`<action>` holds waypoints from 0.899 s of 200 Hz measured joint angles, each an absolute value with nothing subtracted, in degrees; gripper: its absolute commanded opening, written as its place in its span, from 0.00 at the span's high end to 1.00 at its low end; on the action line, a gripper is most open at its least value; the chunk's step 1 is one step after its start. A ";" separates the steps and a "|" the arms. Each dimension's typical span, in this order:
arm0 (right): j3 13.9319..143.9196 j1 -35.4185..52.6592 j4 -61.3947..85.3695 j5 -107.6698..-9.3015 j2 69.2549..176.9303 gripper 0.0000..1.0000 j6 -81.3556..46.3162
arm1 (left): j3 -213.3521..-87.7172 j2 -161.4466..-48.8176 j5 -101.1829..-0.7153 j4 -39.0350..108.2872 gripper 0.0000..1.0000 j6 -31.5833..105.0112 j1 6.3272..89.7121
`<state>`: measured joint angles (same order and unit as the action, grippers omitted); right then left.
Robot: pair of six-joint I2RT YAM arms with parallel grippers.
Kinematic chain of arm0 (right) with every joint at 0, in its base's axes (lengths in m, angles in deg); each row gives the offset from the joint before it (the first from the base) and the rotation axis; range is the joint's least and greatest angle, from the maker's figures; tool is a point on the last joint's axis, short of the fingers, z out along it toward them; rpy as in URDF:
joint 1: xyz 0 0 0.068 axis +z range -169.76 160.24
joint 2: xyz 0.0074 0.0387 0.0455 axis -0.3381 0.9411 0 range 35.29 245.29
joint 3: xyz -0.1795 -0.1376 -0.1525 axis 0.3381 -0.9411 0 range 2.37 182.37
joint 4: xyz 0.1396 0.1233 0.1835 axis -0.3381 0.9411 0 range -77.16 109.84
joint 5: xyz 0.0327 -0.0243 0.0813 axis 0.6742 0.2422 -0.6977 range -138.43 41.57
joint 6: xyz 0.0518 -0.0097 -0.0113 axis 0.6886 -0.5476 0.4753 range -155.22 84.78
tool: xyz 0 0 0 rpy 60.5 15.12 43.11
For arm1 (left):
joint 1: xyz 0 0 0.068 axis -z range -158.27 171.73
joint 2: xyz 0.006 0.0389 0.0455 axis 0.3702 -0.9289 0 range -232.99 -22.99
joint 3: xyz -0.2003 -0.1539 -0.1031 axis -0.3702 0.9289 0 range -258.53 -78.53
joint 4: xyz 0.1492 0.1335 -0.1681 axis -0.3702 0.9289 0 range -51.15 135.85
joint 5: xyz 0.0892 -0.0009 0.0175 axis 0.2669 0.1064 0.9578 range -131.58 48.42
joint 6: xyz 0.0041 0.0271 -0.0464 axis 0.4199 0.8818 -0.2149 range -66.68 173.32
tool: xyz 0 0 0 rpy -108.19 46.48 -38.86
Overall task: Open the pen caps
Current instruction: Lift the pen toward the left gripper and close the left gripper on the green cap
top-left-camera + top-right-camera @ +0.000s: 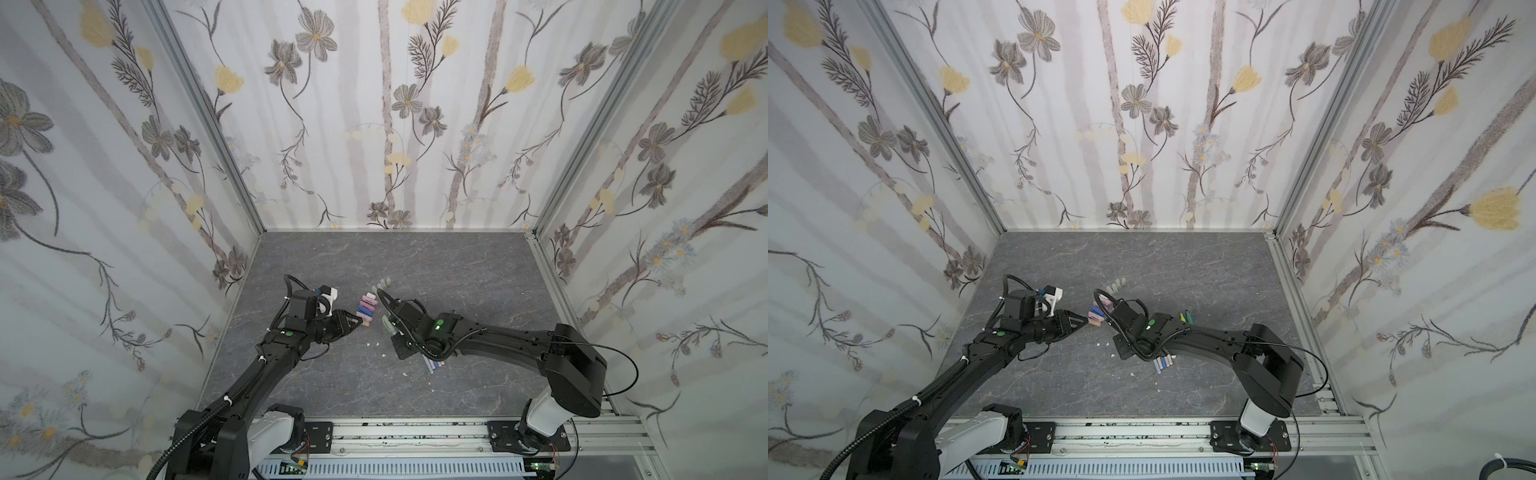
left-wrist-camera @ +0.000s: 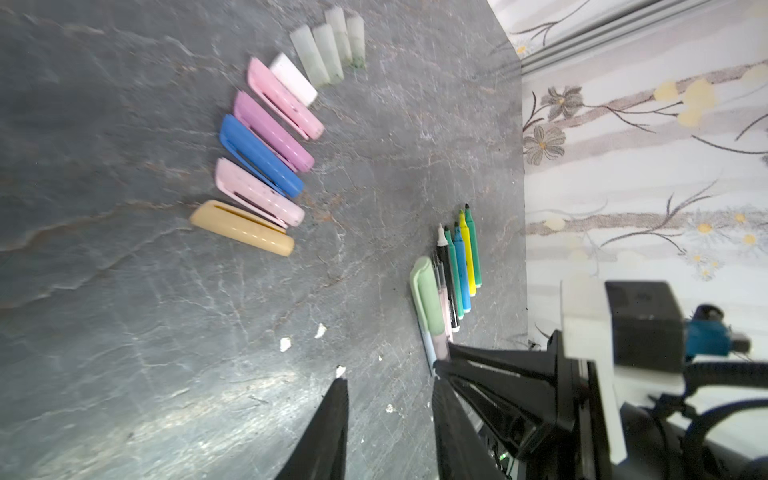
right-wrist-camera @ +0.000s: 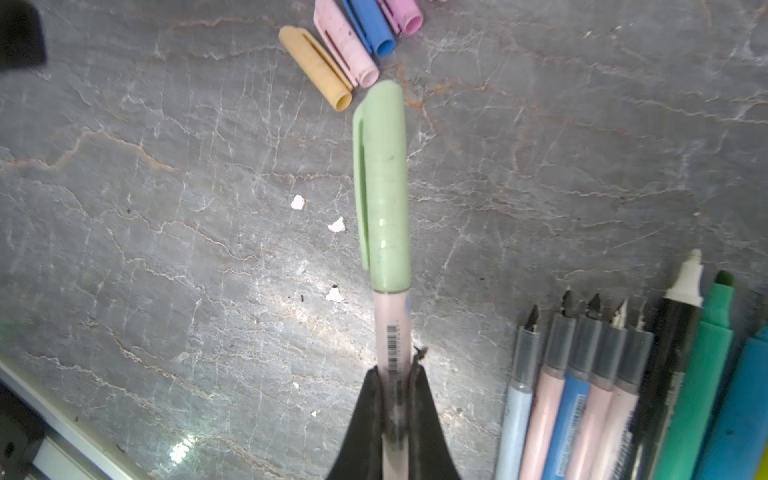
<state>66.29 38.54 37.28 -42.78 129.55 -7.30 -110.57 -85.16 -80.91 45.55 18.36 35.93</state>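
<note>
Pen caps [image 2: 259, 156] were nearly all off their pens, by the look of it, and one green one was not. Taking the scene from the biggest thing down, the grey marbled table [image 1: 457, 270] filled the lower middle of both top views. The right arm [image 1: 498, 336] reached in from the lower right. The right gripper [image 3: 397, 374] had its fingers clamped on the pale pink barrel of the green-capped pen [image 3: 392, 328] (whether lifted clear of the table I could not tell); the left gripper [image 2: 388, 372] hung just left of it in a top view, fingers apart with nothing between them. Uncapped pens [image 3: 582, 395] lay side by side, partly hidden beneath the right arm; the loose caps sat in a row near mid-frame, just beside the left gripper's tip. The green cap [image 3: 384, 187] pointed toward that row; white scraps [image 3: 297, 202] dotted the table beside it. I judged the step to be the set-up for the pull; the left fingers needed to close round the green cap alone, then draw straight along the barrel while the right held firm.
</note>
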 measured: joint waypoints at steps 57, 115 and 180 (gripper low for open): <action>65.70 36.03 34.77 -47.09 127.34 1.00 -7.82 | -110.37 -89.16 -81.22 36.21 0.64 12.24 42.13; 64.85 35.76 32.37 -50.24 125.33 1.00 -6.97 | -109.71 -93.71 -80.60 25.85 0.63 7.48 44.73; 64.85 35.76 31.23 -51.70 125.22 1.00 -6.71 | -109.93 -97.05 -79.34 21.13 0.63 5.22 46.13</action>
